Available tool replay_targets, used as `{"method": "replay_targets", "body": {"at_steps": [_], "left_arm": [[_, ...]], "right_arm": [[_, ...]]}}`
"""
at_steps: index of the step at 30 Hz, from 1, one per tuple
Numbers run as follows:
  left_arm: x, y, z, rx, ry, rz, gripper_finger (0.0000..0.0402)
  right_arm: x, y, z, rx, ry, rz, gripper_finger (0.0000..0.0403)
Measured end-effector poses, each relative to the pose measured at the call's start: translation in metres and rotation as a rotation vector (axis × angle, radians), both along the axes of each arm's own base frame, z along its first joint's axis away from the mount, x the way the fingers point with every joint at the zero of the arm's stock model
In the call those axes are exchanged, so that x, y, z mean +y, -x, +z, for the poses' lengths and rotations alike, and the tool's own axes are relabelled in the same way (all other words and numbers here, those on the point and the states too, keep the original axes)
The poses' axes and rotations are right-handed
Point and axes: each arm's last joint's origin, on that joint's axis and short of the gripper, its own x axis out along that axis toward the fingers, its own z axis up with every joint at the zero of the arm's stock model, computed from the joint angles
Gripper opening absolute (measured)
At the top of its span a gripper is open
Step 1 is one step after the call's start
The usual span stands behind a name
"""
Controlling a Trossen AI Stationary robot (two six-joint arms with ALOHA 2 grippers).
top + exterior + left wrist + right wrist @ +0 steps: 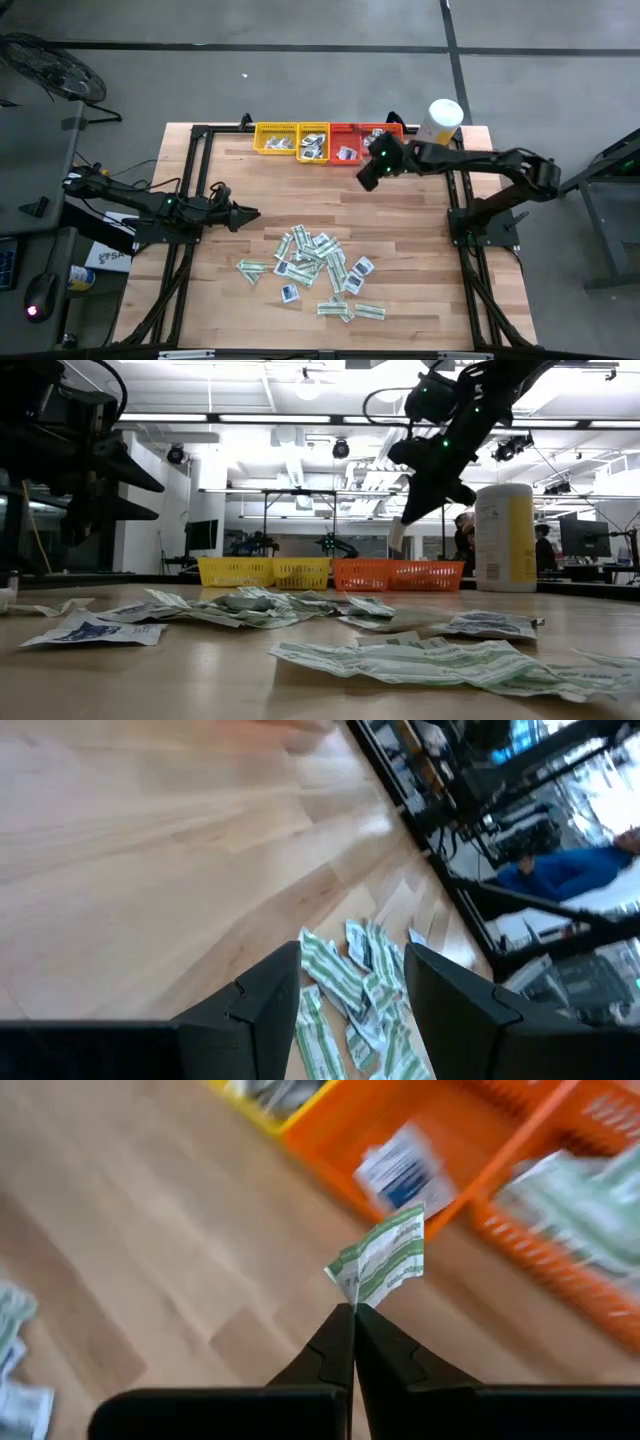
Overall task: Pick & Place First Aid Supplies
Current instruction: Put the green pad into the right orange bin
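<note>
A pile of first aid supplies point(315, 265), white-and-green strips and white squares with blue centres, lies flat on the wooden table's near middle. My right gripper point(353, 1312) is shut on one white-and-green strip packet point(385, 1265), in the air just in front of the red trays point(365, 140). My left gripper point(245, 214) stands open at the table's left, pointing toward the pile, with nothing between its fingers point(270, 995). My right gripper pinches the strip packet by one end point(350, 1292) between its two fingertips. The fingers slant down from the table's right side. The packet sticks out beyond the fingertips, lifted clear of the table point(397, 532).
Two yellow trays point(290, 140) and the two red ones stand in a row along the far edge, each with some packets inside. A tall white-and-yellow canister point(443, 120) stands at the far right. Black frame rails point(190, 170) run along both table sides.
</note>
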Motion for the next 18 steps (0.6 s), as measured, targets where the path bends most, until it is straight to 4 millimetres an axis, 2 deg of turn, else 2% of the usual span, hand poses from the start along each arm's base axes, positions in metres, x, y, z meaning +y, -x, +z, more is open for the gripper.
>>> {"method": "replay_targets", "body": {"at_steps": [7, 13, 18], "left_arm": [[0.003, 0.001, 0.001, -0.025, 0.016, 0.114, 0.0179], [0.005, 0.001, 0.002, -0.045, 0.014, 0.195, 0.0179], [0.006, 0.002, 0.002, -0.053, 0.011, 0.243, 0.0179]], "right_arm": [[-0.038, 0.025, 0.014, -0.076, 0.024, -0.178, 0.0000], [-0.062, 0.038, 0.006, -0.058, -0.009, -0.272, 0.0000], [-0.075, 0.046, -0.007, 0.037, 0.003, -0.357, 0.0000]]}}
